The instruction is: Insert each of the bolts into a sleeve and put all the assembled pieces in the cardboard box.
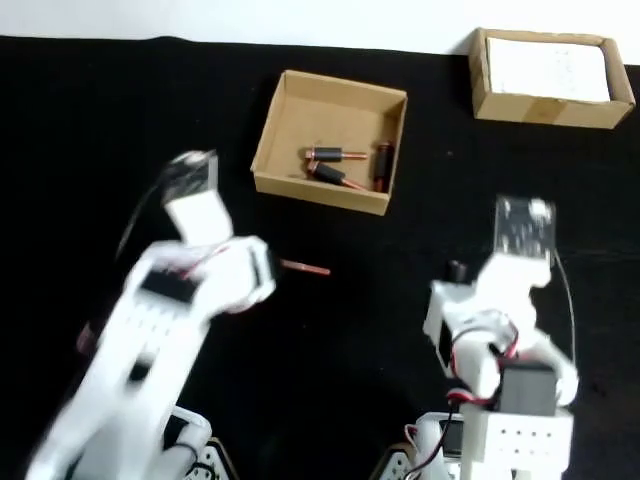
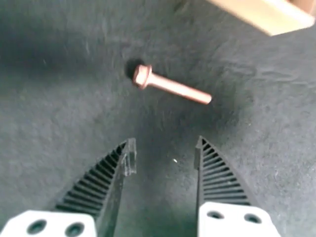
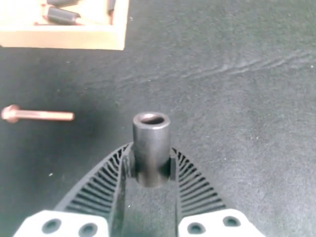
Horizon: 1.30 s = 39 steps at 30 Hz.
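Three assembled pieces [image 1: 335, 160] sit in the cardboard box [image 1: 320, 192]. As far as I can see, one bolt [image 2: 170, 89] is left, loose on the black table [image 1: 380, 330] near the box. My left gripper [image 2: 163, 153] is spread and empty, with the bolt just ahead of its fingers. My right gripper [image 3: 150, 157] clamps a sleeve [image 3: 151, 133], open bore showing. To do: grab the bolt, mate it, box it. The second box [image 1: 545, 108] is well apart. I see nothing blocking the bolt.
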Each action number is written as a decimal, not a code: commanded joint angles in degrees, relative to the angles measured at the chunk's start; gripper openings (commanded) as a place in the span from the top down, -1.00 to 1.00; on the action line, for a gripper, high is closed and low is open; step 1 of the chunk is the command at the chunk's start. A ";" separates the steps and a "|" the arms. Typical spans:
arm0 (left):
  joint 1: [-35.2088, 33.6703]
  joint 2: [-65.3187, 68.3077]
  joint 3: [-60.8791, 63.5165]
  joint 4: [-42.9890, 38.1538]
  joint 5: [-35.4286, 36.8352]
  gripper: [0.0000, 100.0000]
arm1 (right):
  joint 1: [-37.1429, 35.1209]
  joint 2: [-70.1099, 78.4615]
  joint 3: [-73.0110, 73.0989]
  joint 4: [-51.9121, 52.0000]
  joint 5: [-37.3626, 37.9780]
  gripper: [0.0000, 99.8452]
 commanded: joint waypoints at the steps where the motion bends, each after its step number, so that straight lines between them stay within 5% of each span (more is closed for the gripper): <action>1: 0.92 13.93 -7.08 0.09 4.92 0.59 | 2.07 -3.65 2.15 -1.45 0.35 0.99; 9: 0.92 38.11 -21.14 1.05 14.95 0.59 | 7.60 -5.49 2.59 -1.27 5.01 0.99; 26: 0.57 67.12 -46.81 9.14 18.64 0.60 | 8.57 -5.23 2.59 -1.80 5.19 0.99; 31: 0.84 72.48 -55.25 14.77 18.64 0.97 | 8.57 -5.14 2.07 -1.80 5.19 0.99; 39: 0.57 77.85 -66.59 22.77 18.37 0.98 | 8.57 -5.23 2.07 -1.80 5.19 0.99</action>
